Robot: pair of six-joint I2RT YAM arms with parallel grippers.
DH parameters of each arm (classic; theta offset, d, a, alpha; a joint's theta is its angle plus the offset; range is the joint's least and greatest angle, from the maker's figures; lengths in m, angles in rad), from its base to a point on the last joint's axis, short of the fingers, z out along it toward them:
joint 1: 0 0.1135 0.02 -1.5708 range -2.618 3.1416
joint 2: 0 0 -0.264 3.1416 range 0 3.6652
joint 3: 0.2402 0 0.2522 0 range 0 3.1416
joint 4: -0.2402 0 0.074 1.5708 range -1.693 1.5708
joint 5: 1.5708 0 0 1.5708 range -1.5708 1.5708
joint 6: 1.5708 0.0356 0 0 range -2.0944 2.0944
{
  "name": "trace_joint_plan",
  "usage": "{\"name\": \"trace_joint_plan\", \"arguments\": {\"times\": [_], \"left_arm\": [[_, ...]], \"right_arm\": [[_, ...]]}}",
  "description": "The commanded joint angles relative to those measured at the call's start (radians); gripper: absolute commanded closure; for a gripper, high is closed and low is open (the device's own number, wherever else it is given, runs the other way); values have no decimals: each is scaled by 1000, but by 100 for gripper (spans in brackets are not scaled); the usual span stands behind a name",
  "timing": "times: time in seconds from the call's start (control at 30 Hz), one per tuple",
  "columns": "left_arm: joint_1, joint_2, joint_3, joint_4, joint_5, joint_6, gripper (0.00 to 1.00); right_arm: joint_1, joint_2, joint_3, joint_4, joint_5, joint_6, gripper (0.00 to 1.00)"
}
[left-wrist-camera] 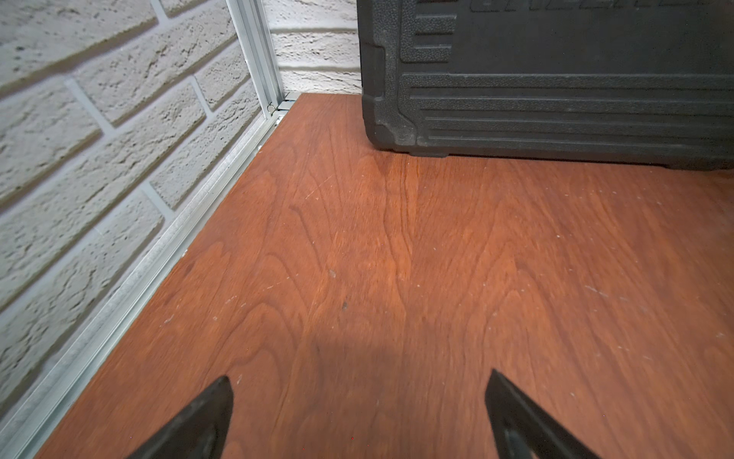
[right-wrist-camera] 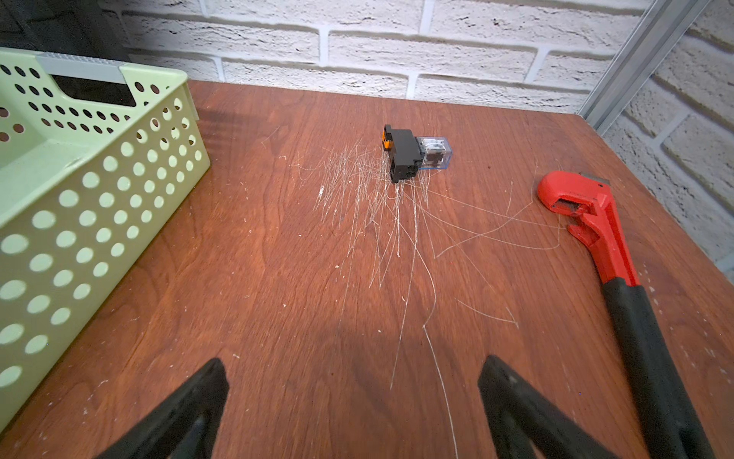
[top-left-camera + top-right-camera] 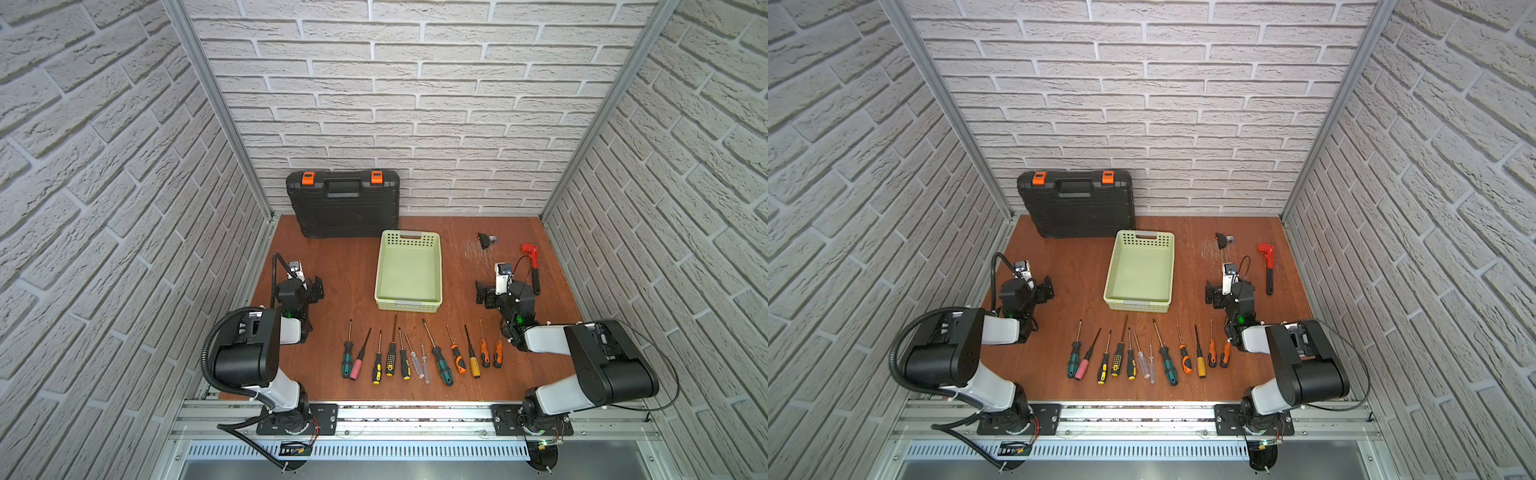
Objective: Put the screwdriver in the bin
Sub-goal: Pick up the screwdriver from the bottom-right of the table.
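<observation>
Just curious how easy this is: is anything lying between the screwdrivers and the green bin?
Nothing visible. Only bare table separates the row of screwdrivers from the bin, and the bin is open-topped and empty.

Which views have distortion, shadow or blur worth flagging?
Both top views: wide-angle, brick walls splay outward, light even, screwdrivers in focus. Left wrist view: soft shadow on the table ahead of the left gripper. Right wrist view: similar shadow ahead of the right gripper, bin wall stretched, scratches catch light.
</observation>
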Motion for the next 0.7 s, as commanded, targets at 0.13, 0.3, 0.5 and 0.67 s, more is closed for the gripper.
{"name": "trace_joint_plan", "arguments": {"times": [0.13,0.3,0.5,0.67], "left_arm": [[4,-3,0,56,-4,7,2],[3,-3,-1,57,-5,9,2],[-10,-141,151,-319,-139,-23,2],[-22,-136,377,-724,-244,-153,2]], "right_arm": [[-6,-17,18,12,-10,-2,1],[-6,-21,15,15,-9,-2,1],[-6,-218,57,-203,93,32,1],[-11,-396,295,-756,193,189,1]]}}
